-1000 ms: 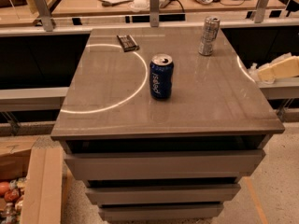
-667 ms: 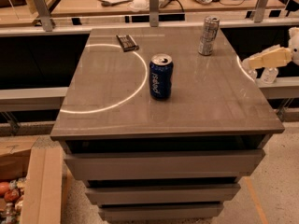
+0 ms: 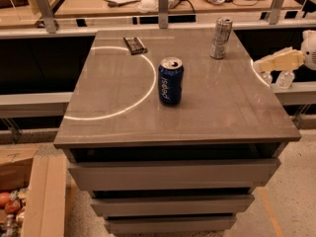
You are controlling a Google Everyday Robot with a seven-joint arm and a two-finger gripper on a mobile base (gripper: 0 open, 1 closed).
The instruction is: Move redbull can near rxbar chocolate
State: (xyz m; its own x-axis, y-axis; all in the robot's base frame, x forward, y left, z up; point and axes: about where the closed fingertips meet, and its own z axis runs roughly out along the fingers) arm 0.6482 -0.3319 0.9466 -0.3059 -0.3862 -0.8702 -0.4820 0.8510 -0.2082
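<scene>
The redbull can (image 3: 221,37) is slim and silver and stands upright at the far right of the grey table top (image 3: 123,102). The rxbar chocolate (image 3: 135,45) is a flat dark bar lying at the far left-centre of the table. The two are well apart. My gripper (image 3: 262,69) is cream-coloured. It reaches in from the right edge of the view, just off the table's right side, and points left. It is to the right of the redbull can, a little nearer the camera, and not touching it.
A dark-blue Pepsi can (image 3: 170,80) stands upright mid-table, between the camera and the other items. A bright curved line of light (image 3: 143,90) crosses the top. Drawers (image 3: 173,174) sit below the table. A railing with posts (image 3: 163,6) and a cluttered desk lie behind.
My gripper has come further into view from the right and moved left towards the table's right edge. The cans and the bar have not moved.
</scene>
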